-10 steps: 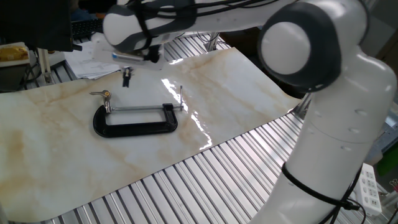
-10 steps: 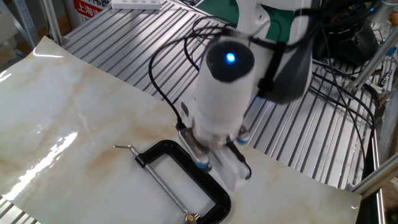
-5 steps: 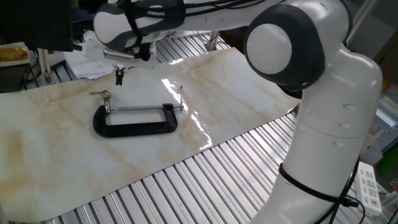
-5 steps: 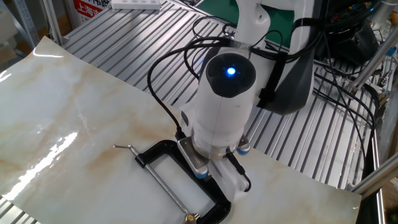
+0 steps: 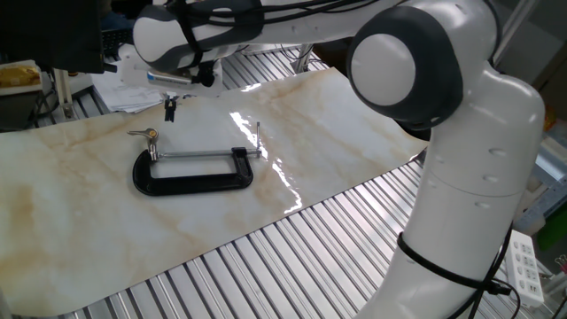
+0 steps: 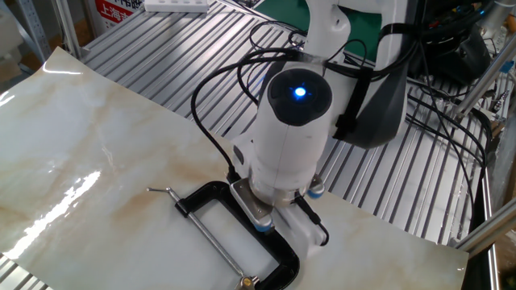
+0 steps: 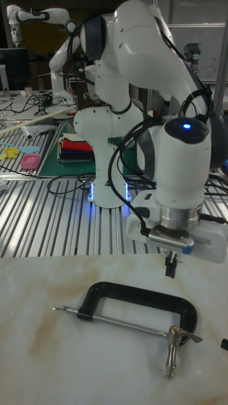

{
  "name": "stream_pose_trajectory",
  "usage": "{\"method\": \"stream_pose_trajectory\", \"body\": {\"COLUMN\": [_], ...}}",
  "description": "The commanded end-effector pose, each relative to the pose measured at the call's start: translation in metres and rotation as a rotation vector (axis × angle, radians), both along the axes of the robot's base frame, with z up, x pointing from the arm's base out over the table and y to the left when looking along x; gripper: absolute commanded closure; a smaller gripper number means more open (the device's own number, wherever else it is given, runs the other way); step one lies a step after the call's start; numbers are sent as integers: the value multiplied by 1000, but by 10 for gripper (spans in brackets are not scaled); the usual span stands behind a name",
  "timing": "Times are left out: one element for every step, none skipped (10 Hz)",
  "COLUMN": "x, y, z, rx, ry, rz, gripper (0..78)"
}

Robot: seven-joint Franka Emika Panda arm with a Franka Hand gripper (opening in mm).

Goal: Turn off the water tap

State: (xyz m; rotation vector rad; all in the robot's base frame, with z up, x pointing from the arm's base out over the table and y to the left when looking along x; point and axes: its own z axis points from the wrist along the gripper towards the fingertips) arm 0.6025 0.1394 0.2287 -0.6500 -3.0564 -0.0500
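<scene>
The water tap [image 5: 151, 140] is a tiny silvery-brass fitting at the left end of the black C-clamp [image 5: 190, 182], and its thin lever sticks out sideways. In the tall fixed view the water tap [image 7: 172, 345] sits at the clamp's [image 7: 142, 296] right end, lever pointing right. My gripper [image 5: 168, 108] hangs in the air just beyond the tap end of the clamp and touches nothing. Its narrow black fingers [image 7: 169, 264] are shut and point down. In the other fixed view the wrist hides the gripper, and only the tap's brass tip [image 6: 246, 282] shows at the bottom edge.
The clamp lies on a glossy marble-patterned board [image 5: 80, 204] over a ribbed metal table [image 5: 266, 266]. The clamp's steel screw ends in a thin T-bar [image 5: 257, 135]. Papers [image 5: 133, 89] lie past the board's far edge. The robot's base and cables [image 6: 435, 89] stand close by.
Since a second ago the gripper has shifted along the clamp toward its tap end. Over the last half second nothing has visibly moved.
</scene>
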Motion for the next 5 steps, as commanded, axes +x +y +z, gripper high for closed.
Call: {"method": "stream_pose_trajectory", "body": {"x": [1,1,1,1,3], "y": [0,0,0,1,5], "z": [1,1,1,1,-3], "rx": [11,4,15,28,24], "ry": [28,24,25,31,28], "rz": [61,49,62,66,54], "gripper": [776,776,776,776,776]}}
